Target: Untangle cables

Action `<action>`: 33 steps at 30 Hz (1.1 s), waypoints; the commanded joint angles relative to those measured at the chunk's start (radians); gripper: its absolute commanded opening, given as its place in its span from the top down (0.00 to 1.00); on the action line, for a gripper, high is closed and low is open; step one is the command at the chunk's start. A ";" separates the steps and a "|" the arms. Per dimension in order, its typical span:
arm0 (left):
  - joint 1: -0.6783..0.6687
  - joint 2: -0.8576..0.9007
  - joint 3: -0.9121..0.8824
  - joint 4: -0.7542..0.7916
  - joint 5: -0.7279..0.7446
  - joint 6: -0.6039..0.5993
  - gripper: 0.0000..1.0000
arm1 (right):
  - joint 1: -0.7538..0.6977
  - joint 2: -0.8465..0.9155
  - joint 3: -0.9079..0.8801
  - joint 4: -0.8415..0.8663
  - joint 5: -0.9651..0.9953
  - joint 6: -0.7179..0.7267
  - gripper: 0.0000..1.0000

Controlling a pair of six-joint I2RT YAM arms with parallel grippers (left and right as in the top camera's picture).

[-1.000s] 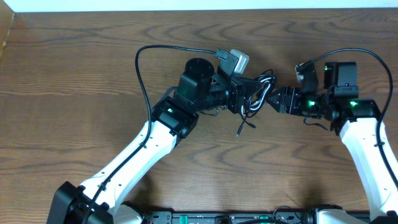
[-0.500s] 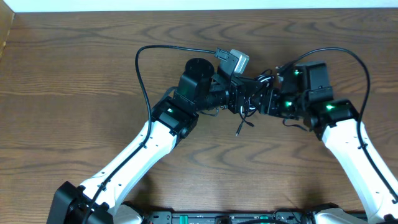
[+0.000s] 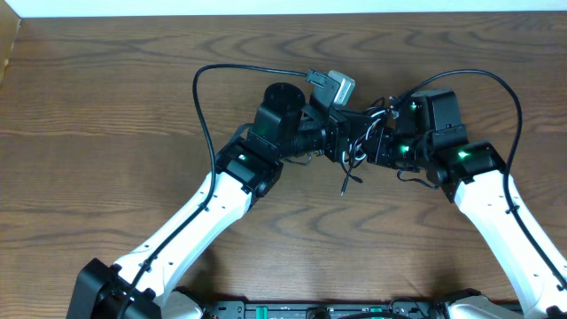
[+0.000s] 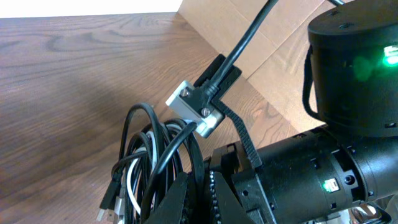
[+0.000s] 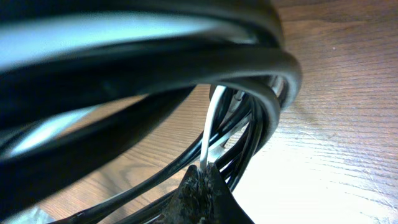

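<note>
Now my left jaws clamp the cables (image 3: 361,133); my right jaws (on their side toward the desk's (image 3: 106,133) right edge) are pinched shut on the white cord (image 5: 210,124).

Table (image 3: 106,106): dark brown wood, strong grain, running well past the jaws on every side. Just below where both sets of jaws meet, a loose tail of the cables (image 3: 347,180) w/ a small plug end drops toward the wood. Can't tell if the tip's touching. Far left of the jaws, at the back corner, cardboard (image 3: 7,49) stands vs. the table edge.
</note>
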 commanded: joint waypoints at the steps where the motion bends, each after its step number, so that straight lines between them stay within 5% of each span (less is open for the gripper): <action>1: 0.001 -0.024 0.012 -0.019 -0.014 0.032 0.93 | 0.006 0.002 -0.005 -0.016 0.056 0.005 0.99; 13: 0.090 -0.024 0.013 -0.154 -0.130 0.122 0.93 | -0.125 0.002 -0.005 -0.192 0.206 -0.041 0.99; 33: 0.451 -0.067 0.013 -0.426 -0.124 0.193 0.92 | -0.599 0.002 -0.005 -0.301 0.201 -0.206 0.99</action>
